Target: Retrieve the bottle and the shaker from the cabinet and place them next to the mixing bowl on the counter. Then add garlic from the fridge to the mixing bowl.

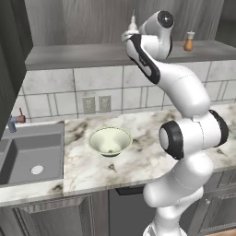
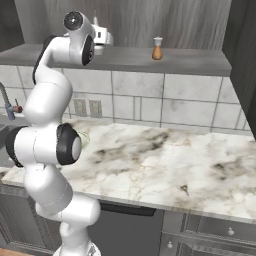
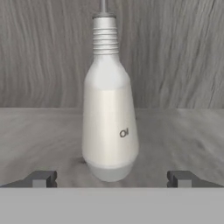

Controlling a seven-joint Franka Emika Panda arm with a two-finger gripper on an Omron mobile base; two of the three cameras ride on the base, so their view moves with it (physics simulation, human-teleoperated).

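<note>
Facing the open tool (image 3: 111, 178), bottle (image 3: 109, 127) marked, seemingly, "Oil".

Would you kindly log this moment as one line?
phase: reaching | gripper: open, before bottle | shaker: on shelf | mixing bowl: on counter

We see the bottle (image 3: 109, 127) upright on the cabinet shelf (image 1: 83, 54), the shaker (image 1: 188, 41) well to its right on that shelf; below, the mixing bowl (image 1: 109, 141) sits on the counter (image 1: 138, 156), right of the sink (image 1: 32, 154).
</note>
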